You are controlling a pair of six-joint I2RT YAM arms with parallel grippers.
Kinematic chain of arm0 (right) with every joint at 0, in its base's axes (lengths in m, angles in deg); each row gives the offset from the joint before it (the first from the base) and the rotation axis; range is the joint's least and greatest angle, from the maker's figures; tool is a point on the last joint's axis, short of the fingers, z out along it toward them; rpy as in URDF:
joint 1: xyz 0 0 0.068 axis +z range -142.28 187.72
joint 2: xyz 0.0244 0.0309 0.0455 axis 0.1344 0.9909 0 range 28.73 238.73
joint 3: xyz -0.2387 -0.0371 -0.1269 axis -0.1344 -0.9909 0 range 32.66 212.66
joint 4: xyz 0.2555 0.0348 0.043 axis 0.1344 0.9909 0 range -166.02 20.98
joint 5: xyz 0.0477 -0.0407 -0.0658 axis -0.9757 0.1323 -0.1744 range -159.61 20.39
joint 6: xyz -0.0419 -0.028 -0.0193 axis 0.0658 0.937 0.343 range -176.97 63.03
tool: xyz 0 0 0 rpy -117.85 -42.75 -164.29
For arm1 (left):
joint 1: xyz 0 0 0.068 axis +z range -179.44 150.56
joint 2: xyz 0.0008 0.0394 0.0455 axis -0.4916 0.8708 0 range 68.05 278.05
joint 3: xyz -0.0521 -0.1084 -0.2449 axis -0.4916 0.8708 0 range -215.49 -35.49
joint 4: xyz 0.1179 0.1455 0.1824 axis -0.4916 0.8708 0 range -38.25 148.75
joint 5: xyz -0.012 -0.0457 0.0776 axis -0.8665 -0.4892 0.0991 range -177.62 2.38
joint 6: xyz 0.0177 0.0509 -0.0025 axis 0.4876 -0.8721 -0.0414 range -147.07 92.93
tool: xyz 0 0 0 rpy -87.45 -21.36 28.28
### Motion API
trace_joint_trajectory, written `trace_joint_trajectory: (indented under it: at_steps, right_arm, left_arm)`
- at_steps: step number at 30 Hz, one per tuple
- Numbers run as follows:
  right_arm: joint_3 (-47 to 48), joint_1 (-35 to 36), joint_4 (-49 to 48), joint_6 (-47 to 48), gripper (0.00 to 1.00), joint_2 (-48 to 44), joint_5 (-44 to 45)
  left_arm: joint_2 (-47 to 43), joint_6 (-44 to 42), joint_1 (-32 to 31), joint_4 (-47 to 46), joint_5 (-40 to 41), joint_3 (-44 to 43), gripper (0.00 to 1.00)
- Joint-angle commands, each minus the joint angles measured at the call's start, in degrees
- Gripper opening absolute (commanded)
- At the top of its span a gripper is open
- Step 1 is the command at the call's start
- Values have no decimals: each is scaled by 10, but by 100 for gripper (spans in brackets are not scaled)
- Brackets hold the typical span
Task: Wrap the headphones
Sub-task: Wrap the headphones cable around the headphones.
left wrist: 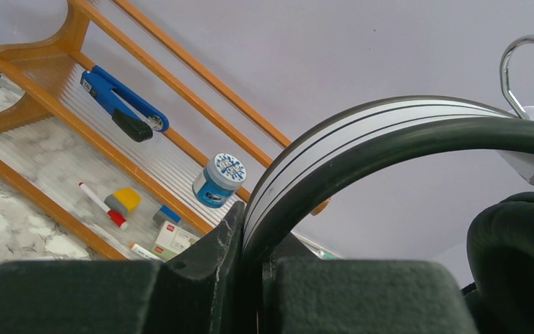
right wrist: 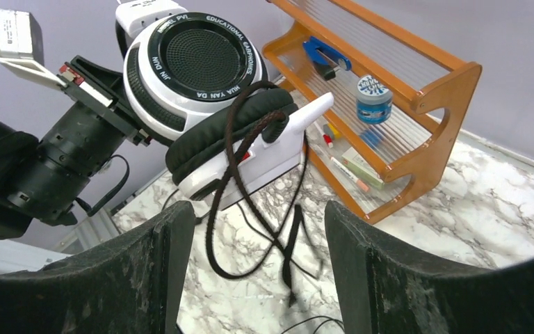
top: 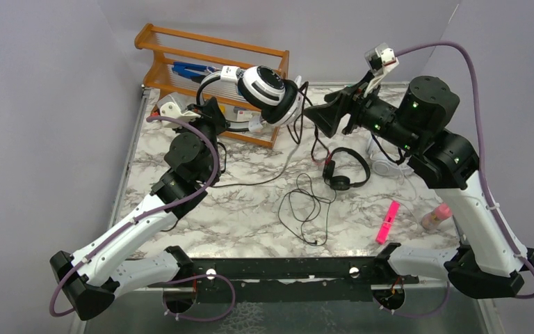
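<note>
Wooden rack (top: 181, 37) stands at the table's rear. Just before it, the white headphones with black ear pads (top: 270, 89) are held off the table, headband clamped in the left gripper (left wrist: 254, 275). The right gripper (right wrist: 259, 264) faces the ear cups, jaws wide and empty, with the black cord (right wrist: 231, 195) dangling ahead.

- Bottom of frame: left gripper (left wrist: 256, 278), dark padded fingers (left wrist: 111, 299) clamped tight on the band of the headphones (left wrist: 361, 132).
- Band is white w/ thin black stripes and black underside, arching from btm center to right edge.
- Black ear pad (left wrist: 518, 257) at lower right; bare metal loop (left wrist: 521, 52) at upper right.
- Upper left: wooden rack (left wrist: 42, 59) on marble table (left wrist: 7, 223).
- On the rack: blue tool (left wrist: 122, 104), blue-lidded jar (left wrist: 219, 179), red-tipped marker (left wrist: 101, 205), yellow-grey block (left wrist: 124, 201), small white box (left wrist: 170, 238).
</note>
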State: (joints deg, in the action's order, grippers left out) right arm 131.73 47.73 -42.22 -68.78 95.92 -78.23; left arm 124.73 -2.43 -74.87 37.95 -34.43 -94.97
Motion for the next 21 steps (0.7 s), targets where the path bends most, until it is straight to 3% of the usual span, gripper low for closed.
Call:
trace_joint_trajectory:
  at_steps: [1,6,8,12,18,21]
  right_arm:
    - [17,-2,19,32,73,7,27]
    - [-14,-3,8,63,82,13,56]
    - [-37,-3,-14,70,83,8,4]
    - [-135,-2,-111,107,85,-20,-194]
    - [-272,-5,-224,134,89,-20,-289]
    - [-349,-12,-303,131,92,-14,-255]
  left_arm:
    - [-21,27,2,-37,-4,-11,0]
    - [-29,40,2,-19,0,-12,0]
    - [-30,52,2,-7,1,-14,0]
    - [-26,90,3,31,15,-32,0]
    - [5,99,4,80,27,-99,0]
    - [32,97,9,123,11,-153,0]
